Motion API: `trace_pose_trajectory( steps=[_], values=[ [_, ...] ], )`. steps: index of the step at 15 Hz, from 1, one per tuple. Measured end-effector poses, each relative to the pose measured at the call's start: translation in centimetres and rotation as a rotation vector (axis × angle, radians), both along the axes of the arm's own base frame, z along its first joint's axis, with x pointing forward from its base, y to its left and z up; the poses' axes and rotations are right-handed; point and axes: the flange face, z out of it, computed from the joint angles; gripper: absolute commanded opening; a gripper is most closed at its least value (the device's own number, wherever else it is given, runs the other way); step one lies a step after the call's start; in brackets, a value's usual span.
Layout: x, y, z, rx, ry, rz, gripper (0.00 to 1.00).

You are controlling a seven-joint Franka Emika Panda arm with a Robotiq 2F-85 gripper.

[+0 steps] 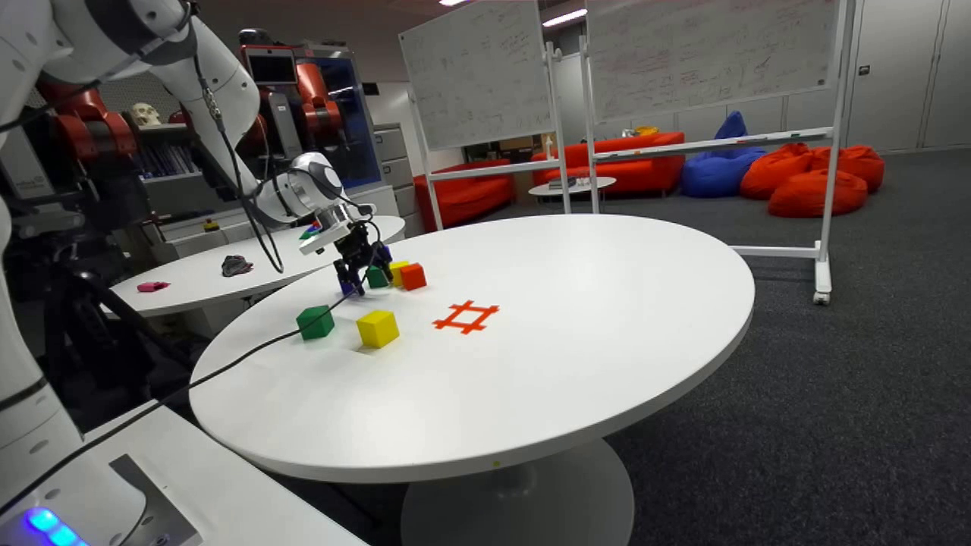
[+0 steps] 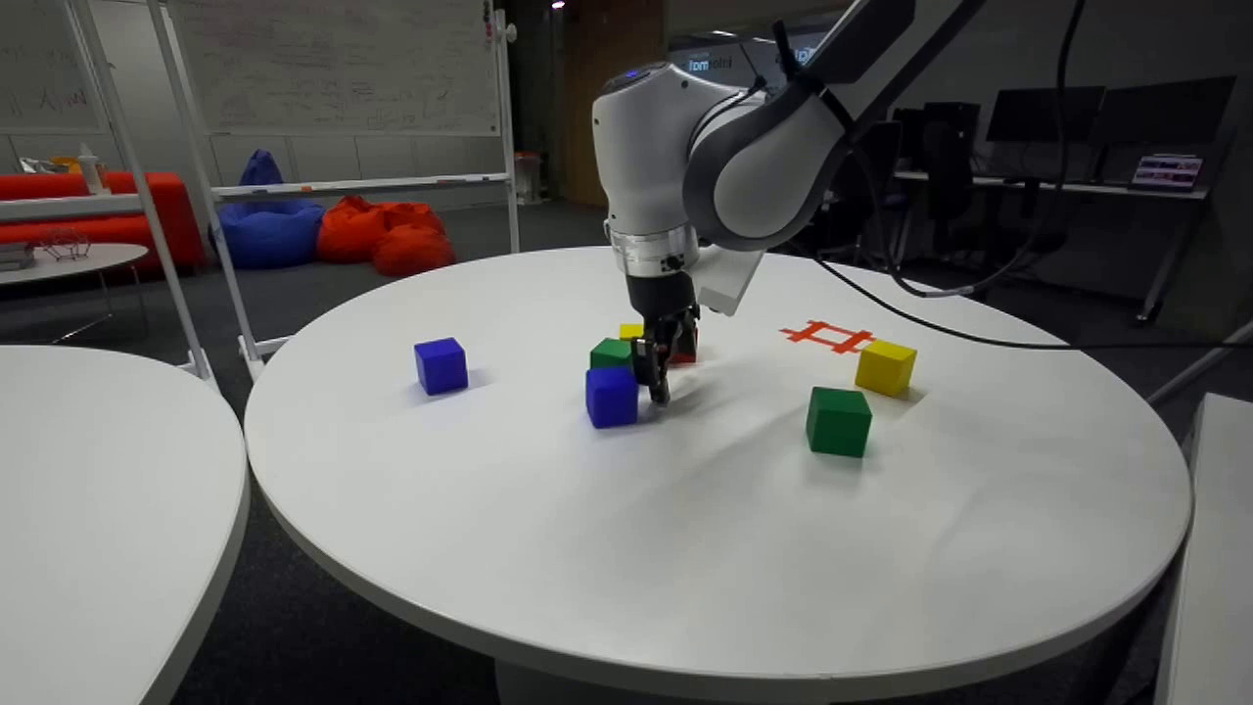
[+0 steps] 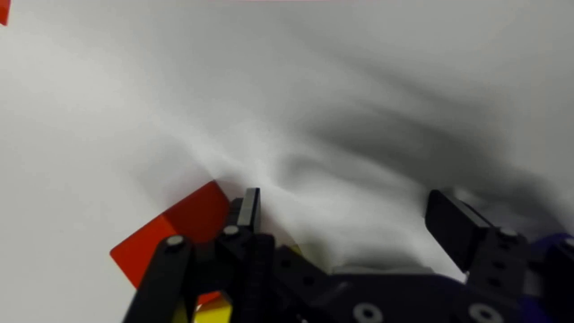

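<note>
End effector (image 3: 343,209) spread wide, low over surface (image 2: 685,548); red cube (image 3: 193,216) just outside one jaw, blue cube (image 2: 611,398) outside the other.

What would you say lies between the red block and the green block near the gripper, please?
A yellow block shows between the red block and that green block in an exterior view, partly hidden behind the red one.
</note>
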Motion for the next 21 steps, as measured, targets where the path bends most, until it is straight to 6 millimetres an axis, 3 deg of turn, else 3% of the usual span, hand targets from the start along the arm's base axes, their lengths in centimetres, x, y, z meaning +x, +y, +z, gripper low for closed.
trace_pose_trajectory(
  steps=[4, 8, 19, 20, 21],
  values=[
    [0.2, 0.7, 0.7, -0.002, -0.167, -0.059, 1.0],
    [-1.1, 1.6, 0.8, -0.027, -0.274, -0.085, 1.0],
    [-2.2, 1.7, 1.2, -0.041, -0.306, -0.102, 1.0],
    [-2.2, 1.8, 1.1, -0.039, -0.304, -0.102, 0.75],
    [-2.2, 1.9, 1.1, -0.036, -0.302, -0.102, 0.74]
  ],
)
